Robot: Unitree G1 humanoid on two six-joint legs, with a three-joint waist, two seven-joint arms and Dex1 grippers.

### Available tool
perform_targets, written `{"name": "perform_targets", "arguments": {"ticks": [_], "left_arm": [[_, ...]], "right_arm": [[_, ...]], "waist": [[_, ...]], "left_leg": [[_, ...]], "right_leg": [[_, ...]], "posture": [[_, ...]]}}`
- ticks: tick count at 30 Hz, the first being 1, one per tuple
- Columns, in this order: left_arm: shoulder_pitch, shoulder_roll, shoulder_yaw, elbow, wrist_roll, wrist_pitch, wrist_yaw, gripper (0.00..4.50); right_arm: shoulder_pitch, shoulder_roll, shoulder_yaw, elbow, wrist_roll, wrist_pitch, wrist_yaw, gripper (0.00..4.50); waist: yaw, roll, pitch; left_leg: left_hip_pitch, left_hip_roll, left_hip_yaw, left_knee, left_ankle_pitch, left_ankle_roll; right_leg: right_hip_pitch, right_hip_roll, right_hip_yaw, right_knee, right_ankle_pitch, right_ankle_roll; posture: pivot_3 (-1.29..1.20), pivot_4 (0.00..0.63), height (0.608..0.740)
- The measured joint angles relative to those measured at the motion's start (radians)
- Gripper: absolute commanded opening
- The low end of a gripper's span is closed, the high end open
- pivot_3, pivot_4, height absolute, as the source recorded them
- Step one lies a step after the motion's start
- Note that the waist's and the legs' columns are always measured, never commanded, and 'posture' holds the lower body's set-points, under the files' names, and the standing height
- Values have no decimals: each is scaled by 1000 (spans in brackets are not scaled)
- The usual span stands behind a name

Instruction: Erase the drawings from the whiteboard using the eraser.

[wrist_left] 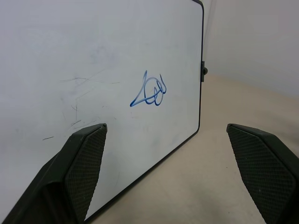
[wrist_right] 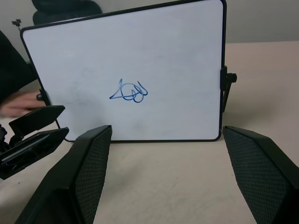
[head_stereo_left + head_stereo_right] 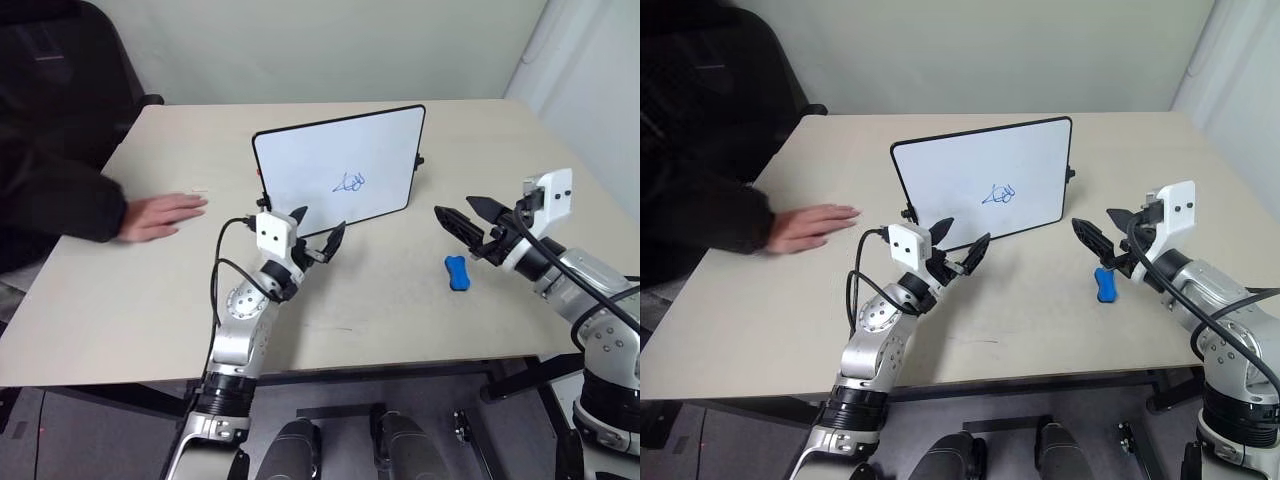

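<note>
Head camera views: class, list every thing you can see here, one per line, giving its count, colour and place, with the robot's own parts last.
whiteboard: one, white with a thin black frame, standing propped up mid-table, facing the robot.
drawings: one small scribble, blue, on the board's right half.
eraser: one, bright blue, lying on the table right of the board, below the right pincer.
table: one, pale beige, under everything.
chair: one, black, behind the table's far left corner.
person's hand: one, with a dark sleeve, resting flat on the table left of the board.
left pincer: one, black fingers on a white head, open, at the board's lower edge.
right pincer: one, black fingers, open, above the eraser, not touching it.
</note>
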Motion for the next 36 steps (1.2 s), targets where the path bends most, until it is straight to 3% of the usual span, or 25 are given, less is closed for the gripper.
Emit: {"name": "perform_targets", "arguments": {"ticks": [9, 18, 26, 36], "left_arm": [[-28, -8, -2, 44, -3, -3, -19, 4500], [-29, -29, -8, 55, -3, -8, -25, 4500], [-11, -45, -9, 46, -3, -9, -18, 4500], [27, -50, -7, 5, -3, -9, 0, 4500]], "right_arm": [[22, -13, -7, -34, 46, 48, -49, 3999], [-9, -122, -13, 101, 48, 377, -160, 3999], [-115, -110, -30, 214, 47, 579, -161, 3999], [-253, -177, 160, 426, -42, 658, -114, 3999]], "waist": [[0, 0, 0], [1, 0, 0], [-1, 0, 0], [2, 0, 0]], "left_leg": [[0, 0, 0, 0, 0, 0], [0, 0, 0, 0, 0, 0], [0, 0, 0, 0, 0, 0], [0, 0, 0, 0, -1, 1]], "right_leg": [[0, 0, 0, 0, 0, 0], [1, 0, 0, 0, 0, 1], [0, 0, 0, 0, 0, 1], [0, 0, 0, 0, -1, 2]], "posture": [[0, 150, 740], [0, 150, 740], [0, 150, 740], [0, 150, 740]]}}
